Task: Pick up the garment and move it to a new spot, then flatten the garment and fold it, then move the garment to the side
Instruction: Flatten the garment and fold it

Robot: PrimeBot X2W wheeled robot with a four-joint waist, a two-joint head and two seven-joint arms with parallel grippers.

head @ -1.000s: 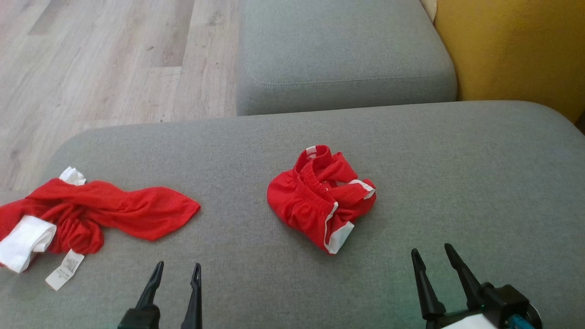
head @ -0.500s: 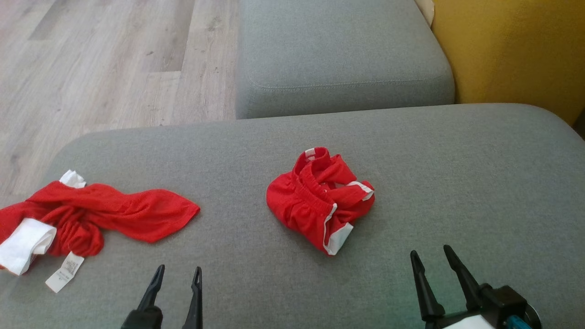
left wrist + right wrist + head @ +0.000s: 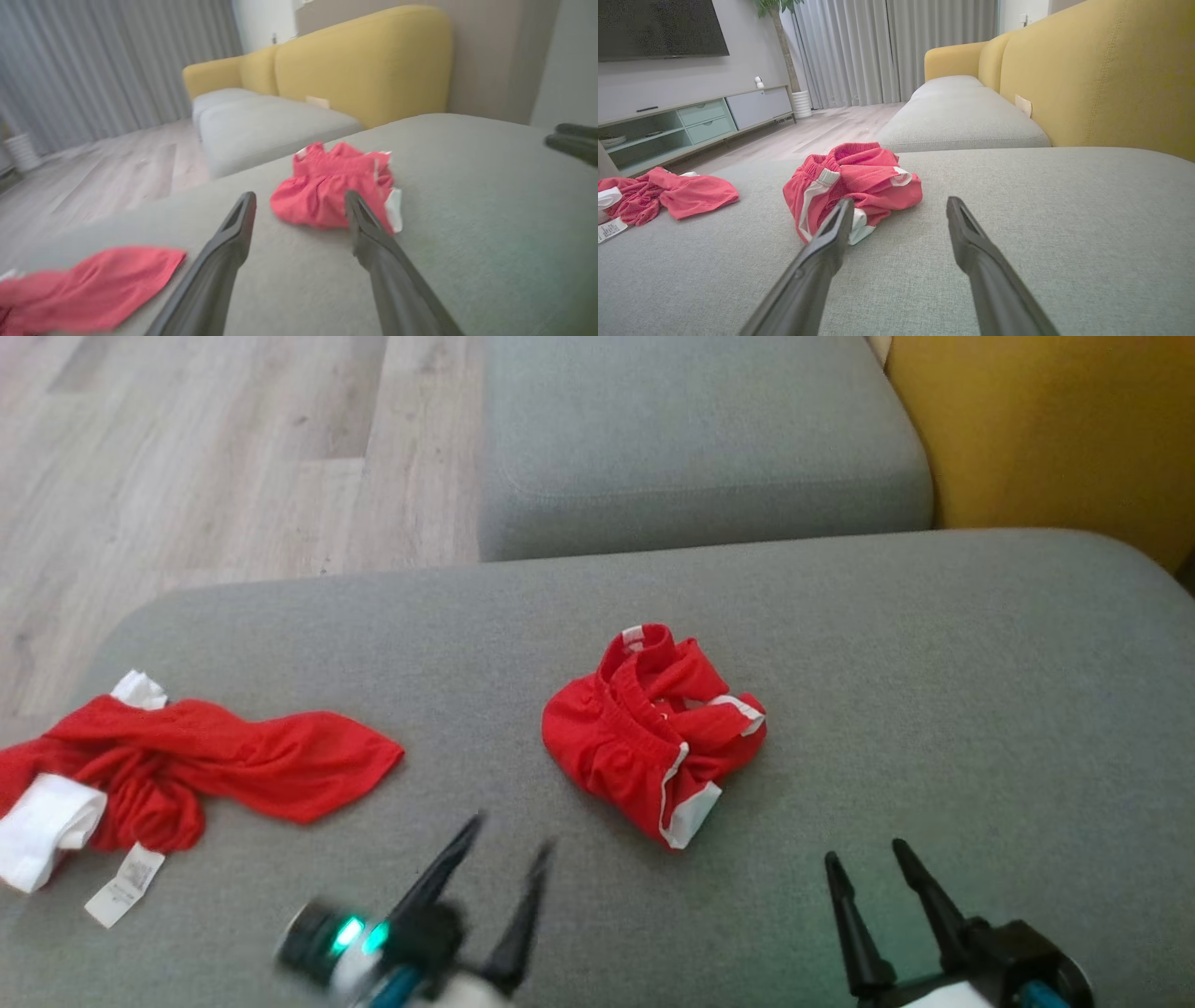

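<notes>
Left end effector (image 3: 512,831) gapes, seemingly short of garment (image 3: 644,742).

Grey sofa cushion (image 3: 1064,210) under right claw (image 3: 899,201); yellow backrest (image 3: 1101,79) to its right; wood floor (image 3: 817,130), grey curtains (image 3: 859,51) ahead; TV unit (image 3: 691,121), possibly a television (image 3: 658,28) above, far left.

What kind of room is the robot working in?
Probably a home living room: a yellow-backed sofa, a dark television above a low cabinet, and long grey curtains.
</notes>
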